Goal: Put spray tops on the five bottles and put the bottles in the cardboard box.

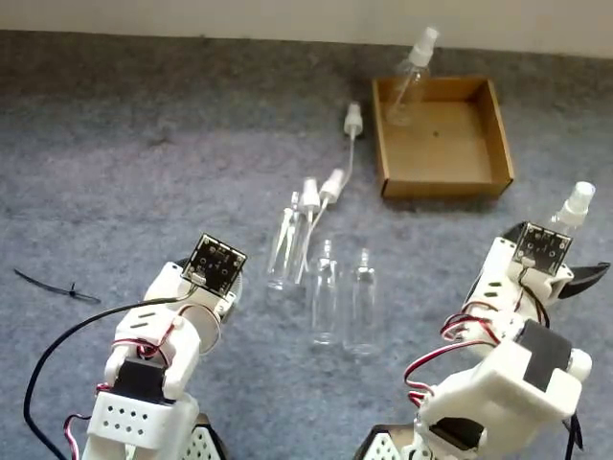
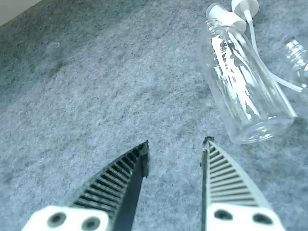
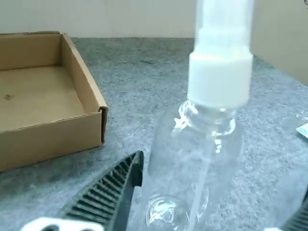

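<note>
The cardboard box point(image 1: 493, 144) sits at the back right, and a capped bottle point(image 1: 406, 86) stands in its far left corner. My right gripper point(image 3: 219, 190) is open around an upright clear bottle point(image 3: 197, 154) with a white spray top point(image 1: 578, 201); one finger point(image 3: 108, 195) is beside the bottle and the other is apart from it. My left gripper point(image 2: 175, 149) is open over bare carpet. A little ahead of it lies an uncapped bottle point(image 2: 243, 82) with two loose spray tops point(image 1: 320, 191) by its neck. Two more uncapped bottles point(image 1: 344, 299) lie mid-table. A third loose spray top point(image 1: 352, 119) lies left of the box.
Grey carpet point(image 1: 144, 163) covers the table. A black cable tie point(image 1: 57, 286) lies at the far left. The box's near wall point(image 3: 53, 137) is to one side of the right gripper. Open carpet lies left of the bottles.
</note>
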